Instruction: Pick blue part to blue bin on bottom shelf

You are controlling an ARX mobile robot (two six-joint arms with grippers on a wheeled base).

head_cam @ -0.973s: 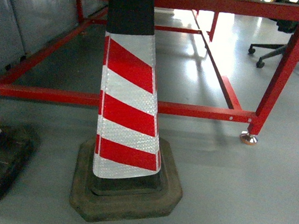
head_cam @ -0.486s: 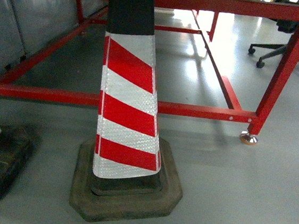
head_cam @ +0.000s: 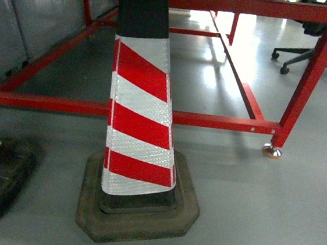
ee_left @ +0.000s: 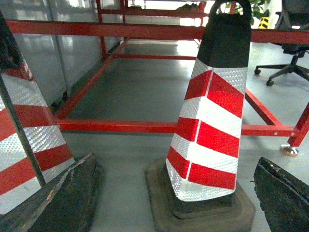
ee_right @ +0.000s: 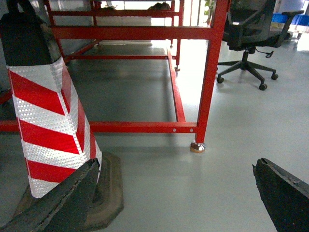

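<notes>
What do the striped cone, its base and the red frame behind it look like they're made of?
The cone: likely plastic wrapped in red and white reflective sheeting, with a glittery beaded texture. Its base: probably rubber, dull, dark and scuffed. The red frame: apparently painted square steel tube, with bolts and a shiny metal foot.

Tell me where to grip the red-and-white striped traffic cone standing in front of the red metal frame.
Take the red-and-white striped traffic cone by its black top, coming down from above. It stands upright and tapers upward, so that cap is narrowest, and the left wrist view shows a loop opening there. The wide dark base looks too broad.
</notes>
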